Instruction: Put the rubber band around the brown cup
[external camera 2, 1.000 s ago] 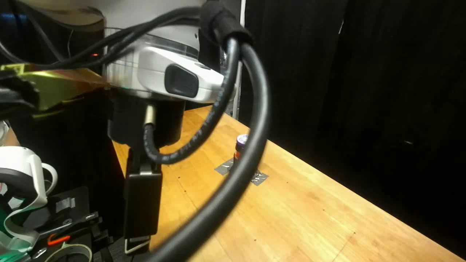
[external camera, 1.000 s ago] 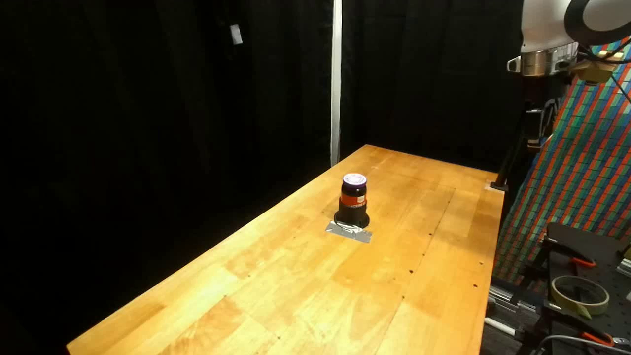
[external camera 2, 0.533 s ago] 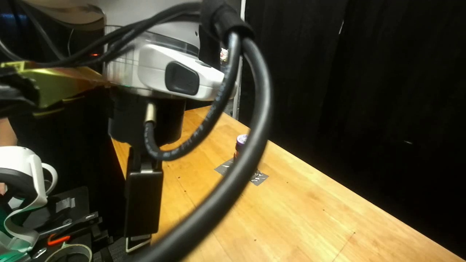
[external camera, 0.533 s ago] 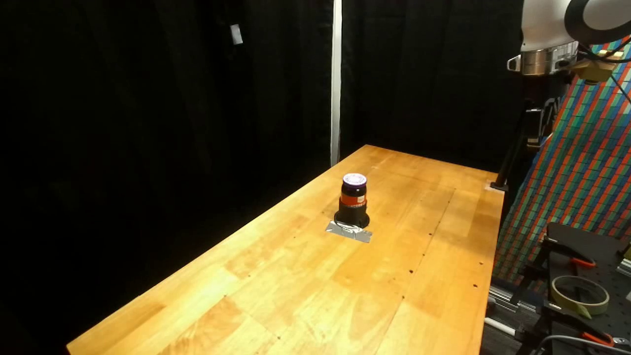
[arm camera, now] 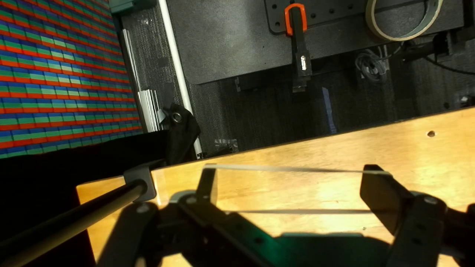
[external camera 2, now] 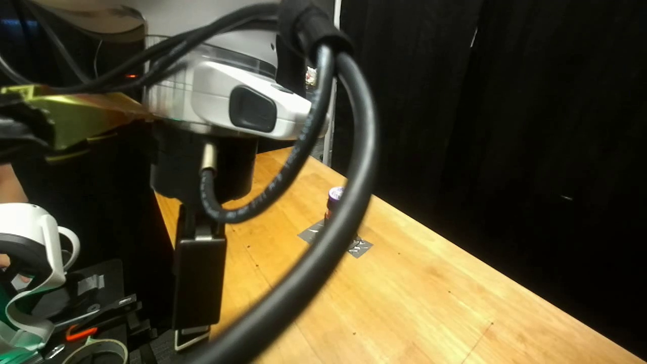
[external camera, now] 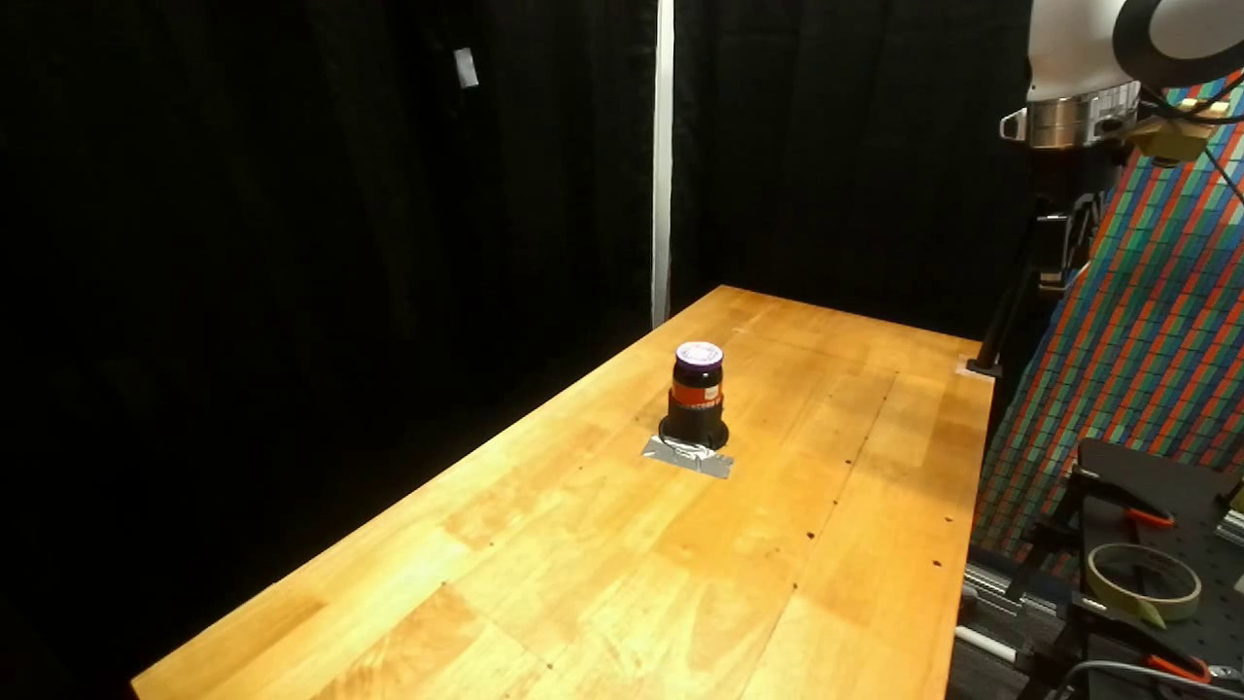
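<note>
Spread wide, the end effector [arm camera: 291, 185] is holding a pale rubber band [arm camera: 282, 168] stretched as a loop between its two fingers [arm camera: 382, 196], one strand running above the other in the wrist view. Along that view from the left, a red, green and blue striped sheet [arm camera: 66, 78] is filling the upper corner, and below it a black rod [arm camera: 74, 223] is slanting up to a bracket [arm camera: 134, 172] at a corner of the tabletop [arm camera: 393, 148]. Next, an orange-and-black clamp [arm camera: 298, 48] is reaching across the edge of a dark side surface [arm camera: 226, 40], and farther right a ring of tape [arm camera: 430, 16] is lying on it.

In an exterior view, a black curtain [external camera: 340, 243] is hanging at the left and a pale pole [external camera: 663, 165] is standing near the middle. Farther right, the brown cup [external camera: 698, 377], showing an orange-red stripe and a purple-and-white top, is standing upright in or on a black base [external camera: 695, 426]; I cannot tell which. Silver tape [external camera: 695, 464] is lying on the tabletop in front of the base. Well apart from the cup, the arm [external camera: 1079, 44] is hanging at the far right, its end effector pointing downward.

In an exterior view, a white headset [external camera 2: 25, 220] is showing at the left, and a thick black cable [external camera 2: 356, 197] is crossing in front of the cup, hiding part of it.
</note>
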Motion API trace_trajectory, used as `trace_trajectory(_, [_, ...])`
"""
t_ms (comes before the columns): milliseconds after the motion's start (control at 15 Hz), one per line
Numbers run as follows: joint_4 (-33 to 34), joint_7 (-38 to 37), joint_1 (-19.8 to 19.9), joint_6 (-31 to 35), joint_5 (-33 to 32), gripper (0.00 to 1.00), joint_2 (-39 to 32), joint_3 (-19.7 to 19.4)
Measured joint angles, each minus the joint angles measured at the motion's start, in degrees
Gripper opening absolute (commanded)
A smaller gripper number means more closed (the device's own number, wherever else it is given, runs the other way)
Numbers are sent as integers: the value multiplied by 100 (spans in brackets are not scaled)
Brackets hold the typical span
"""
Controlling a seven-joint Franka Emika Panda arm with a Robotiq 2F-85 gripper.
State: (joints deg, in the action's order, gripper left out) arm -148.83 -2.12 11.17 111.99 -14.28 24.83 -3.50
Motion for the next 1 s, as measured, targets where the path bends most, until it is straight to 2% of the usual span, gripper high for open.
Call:
trace_trajectory(267, [-11, 0, -24, 9, 7, 100, -13, -2])
trace_trajectory(467, [73, -26, -286, 260, 268, 100, -209, 43])
trace_trajectory(733, [484, -77, -849, 1062, 872, 100, -1014, 271])
trace_trajectory(1000, [1176, -195, -1191, 1666, 1145, 100, -2035, 525])
